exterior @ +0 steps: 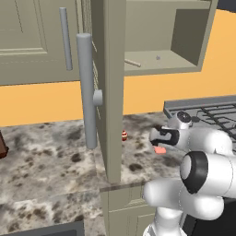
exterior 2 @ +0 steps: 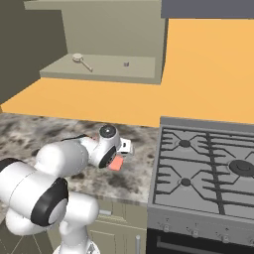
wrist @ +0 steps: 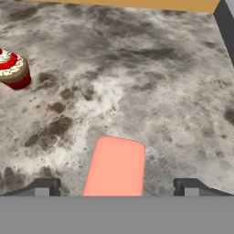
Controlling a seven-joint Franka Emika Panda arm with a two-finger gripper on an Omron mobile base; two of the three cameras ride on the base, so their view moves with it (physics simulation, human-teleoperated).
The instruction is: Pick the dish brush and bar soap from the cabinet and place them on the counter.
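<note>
The salmon-pink bar soap [wrist: 115, 167] lies between my gripper's [wrist: 116, 186] two finger tips, and there is a clear gap on each side of it. The gripper [exterior: 160, 139] is open and hangs low over the mottled stone counter [exterior: 46, 156], beside the stove. The soap [exterior 2: 115, 164] sits just under the hand [exterior 2: 123, 147]; whether it rests flat on the stone I cannot tell. The dish brush [exterior 2: 83, 61] lies on the shelf of the open taupe cabinet [exterior 2: 114, 30], and its beige handle [exterior: 132, 63] pokes out past the door.
The open cabinet door [exterior: 110, 101] with its long grey bar handle [exterior: 86, 92] juts out over the counter left of the arm. A tiny red-and-white round object [wrist: 13, 68] stands on the counter. The gas stove [exterior 2: 208, 163] is at the right. A small grey item [exterior 2: 126, 64] sits on the shelf.
</note>
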